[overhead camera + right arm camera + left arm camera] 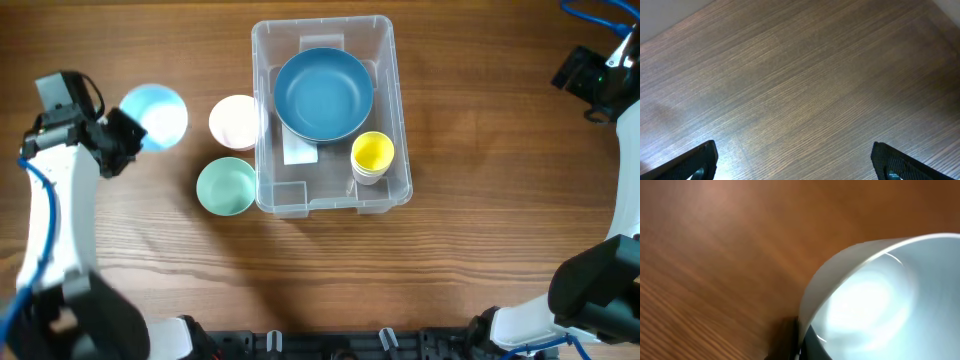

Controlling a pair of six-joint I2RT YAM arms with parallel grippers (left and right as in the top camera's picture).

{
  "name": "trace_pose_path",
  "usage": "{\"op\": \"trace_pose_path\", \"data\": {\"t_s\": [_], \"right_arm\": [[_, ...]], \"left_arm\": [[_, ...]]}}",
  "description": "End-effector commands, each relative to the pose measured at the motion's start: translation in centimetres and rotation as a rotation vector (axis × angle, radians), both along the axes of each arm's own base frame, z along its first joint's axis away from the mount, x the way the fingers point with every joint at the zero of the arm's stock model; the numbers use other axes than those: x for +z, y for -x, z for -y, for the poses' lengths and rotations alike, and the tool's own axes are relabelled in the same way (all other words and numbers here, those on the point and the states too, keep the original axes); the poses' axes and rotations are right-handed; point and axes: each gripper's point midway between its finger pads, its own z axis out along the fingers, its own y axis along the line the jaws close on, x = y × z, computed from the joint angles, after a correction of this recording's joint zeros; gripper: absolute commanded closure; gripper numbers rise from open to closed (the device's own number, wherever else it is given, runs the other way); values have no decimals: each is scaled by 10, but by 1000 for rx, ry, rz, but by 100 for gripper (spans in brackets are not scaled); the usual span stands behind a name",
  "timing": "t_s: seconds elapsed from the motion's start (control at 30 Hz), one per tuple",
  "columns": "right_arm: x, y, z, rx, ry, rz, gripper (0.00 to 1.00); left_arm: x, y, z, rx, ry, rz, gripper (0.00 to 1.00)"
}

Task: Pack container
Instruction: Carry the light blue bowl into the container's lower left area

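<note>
The clear plastic container (263, 120) stands at the table's middle, with a large blue bowl (323, 94) and a yellow cup (373, 153) inside it. My left gripper (125, 135) is shut on the rim of a light blue bowl (158, 112) and holds it left of the container. That bowl fills the lower right of the left wrist view (880, 300), blurred, with a finger on its rim (790, 340). My right gripper (580, 72) is open and empty at the far right; its wrist view (795, 160) shows only bare wood between the fingers.
A pink-white bowl (234, 121) and a green bowl (226, 186) sit on the wooden table just left of the container. The right arm's base (590, 290) stands at the front right.
</note>
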Motion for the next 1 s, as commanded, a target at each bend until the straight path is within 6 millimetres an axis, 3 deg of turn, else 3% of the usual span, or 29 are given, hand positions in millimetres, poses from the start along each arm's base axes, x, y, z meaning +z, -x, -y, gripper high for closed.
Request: {"op": "trace_pose_path", "data": {"t_s": [0.0,0.17,0.4,0.63,0.77,0.8,0.83,0.9,0.97], "right_arm": [[9,-1,-3,-3,-9,28,0],[9,-1,-3,-3,-9,28,0],[9,-1,-3,-3,-9,28,0],[9,-1,-3,-2,-9,28,0],[9,-1,-3,-3,-9,28,0],[9,-1,-3,-3,-9,28,0],[9,-1,-3,-3,-9,28,0],[9,-1,-3,-2,-8,28,0],[9,-1,-3,-3,-9,28,0]], "left_arm": [[62,-3,60,-140,19,159,96],[83,12,141,-341,41,200,96],[60,41,223,-584,55,94,96],[25,62,262,-708,11,-40,96],[12,61,265,-717,-41,-72,90],[10,59,263,-712,-51,-74,87],[11,57,261,-704,-57,-70,76],[13,52,256,-686,-57,-55,37],[18,46,249,-658,-53,-34,31]]}}
